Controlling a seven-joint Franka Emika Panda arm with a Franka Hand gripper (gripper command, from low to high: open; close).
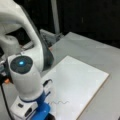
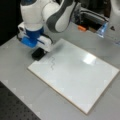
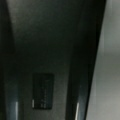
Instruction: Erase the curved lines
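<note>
Claw (image 2: 38,53) beside thin wavy curve lines (image 2: 52,63).

Thin dark wavy pen curve lines (image 2: 52,63), still unerased on the board

The curve lines run as one short squiggle of about three humps, tiny against the white rectangular board (image 2: 82,80); in a front view (image 1: 59,102) they lie flat near the board's bottom-left corner, running left to right; in both front views the stroke looks whole and unsmeared; it sits close to the board's edge, well apart from the far corners.
</note>
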